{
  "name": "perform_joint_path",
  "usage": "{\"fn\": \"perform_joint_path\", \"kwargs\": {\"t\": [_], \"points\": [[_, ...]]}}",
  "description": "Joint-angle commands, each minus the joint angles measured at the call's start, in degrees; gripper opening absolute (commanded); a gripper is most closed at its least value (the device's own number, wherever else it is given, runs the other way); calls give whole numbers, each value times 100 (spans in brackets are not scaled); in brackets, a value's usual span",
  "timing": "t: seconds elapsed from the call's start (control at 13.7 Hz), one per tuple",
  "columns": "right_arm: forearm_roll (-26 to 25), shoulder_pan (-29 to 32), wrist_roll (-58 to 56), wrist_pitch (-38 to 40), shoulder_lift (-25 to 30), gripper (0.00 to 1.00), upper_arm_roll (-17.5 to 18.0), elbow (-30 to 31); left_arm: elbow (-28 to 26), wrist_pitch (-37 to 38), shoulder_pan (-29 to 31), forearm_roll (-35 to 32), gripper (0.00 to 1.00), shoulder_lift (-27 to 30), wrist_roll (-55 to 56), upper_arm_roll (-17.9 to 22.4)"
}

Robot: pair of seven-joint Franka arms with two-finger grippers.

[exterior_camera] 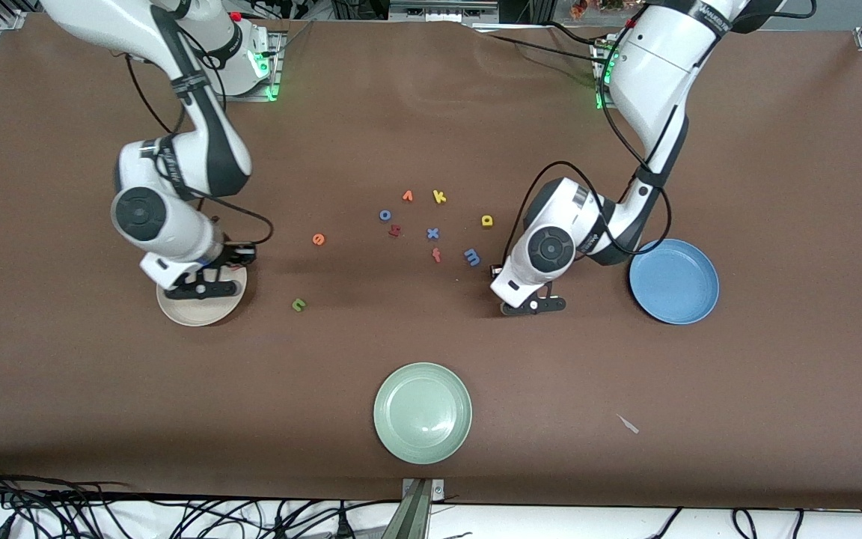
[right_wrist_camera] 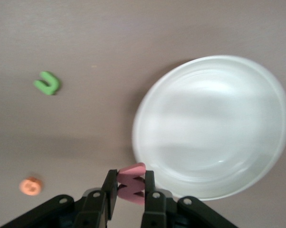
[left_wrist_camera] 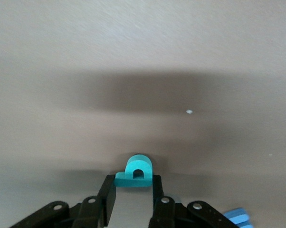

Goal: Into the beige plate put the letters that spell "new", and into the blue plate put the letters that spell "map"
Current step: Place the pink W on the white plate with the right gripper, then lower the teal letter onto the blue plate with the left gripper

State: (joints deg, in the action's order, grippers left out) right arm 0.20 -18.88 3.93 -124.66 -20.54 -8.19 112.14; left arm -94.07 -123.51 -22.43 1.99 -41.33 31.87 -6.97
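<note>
Right claw (right_wrist_camera: 131, 190) clamped on pinkish-red w (right_wrist_camera: 132, 182), held over rim of beige plate (right_wrist_camera: 209, 128) at right arm's end of surface (exterior_camera: 431, 112). Left claw (left_wrist_camera: 132, 192) clamped on teal stemmed letter (left_wrist_camera: 136, 172), held low over bare surface beside blue plate (exterior_camera: 674, 281). Green n (exterior_camera: 298, 304), orange e (exterior_camera: 319, 239), blue m (exterior_camera: 472, 257), yellow rounded letter (exterior_camera: 487, 220) left lying on surface between plates. Pale green plate (exterior_camera: 423, 412) seen nearest front camera.
</note>
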Motion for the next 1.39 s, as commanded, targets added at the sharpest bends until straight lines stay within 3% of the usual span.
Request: {"fn": "perform_joint_path", "kwargs": {"t": [0.0, 0.22, 0.51, 0.73, 1.02, 1.32], "points": [[77, -20, -856, -75, -12, 0, -401, 106, 29, 729, 299, 108, 28, 344, -750, -6], [86, 7, -1315, -873, -38, 1, -666, 623, 21, 1670, 799, 65, 28, 651, -1822, 3], [112, 33, -1307, -1227, -56, 37, -666, 819, -58, 2243, 1660, -23, 28, 1003, -3307, 47], [331, 24, -1246, -1183, -47, 42, -640, 784, -251, 2419, 2293, -366, 28, 1275, -4380, 38], [559, -28, -1063, -1175, -81, 47, -448, 626, -707, 2236, 2506, -629, 28, 1627, -4470, 38], [587, -239, 227, -1175, -371, 48, 18, 91, -1998, 911, 2638, -639, 28, 2180, -4462, 38]]}}
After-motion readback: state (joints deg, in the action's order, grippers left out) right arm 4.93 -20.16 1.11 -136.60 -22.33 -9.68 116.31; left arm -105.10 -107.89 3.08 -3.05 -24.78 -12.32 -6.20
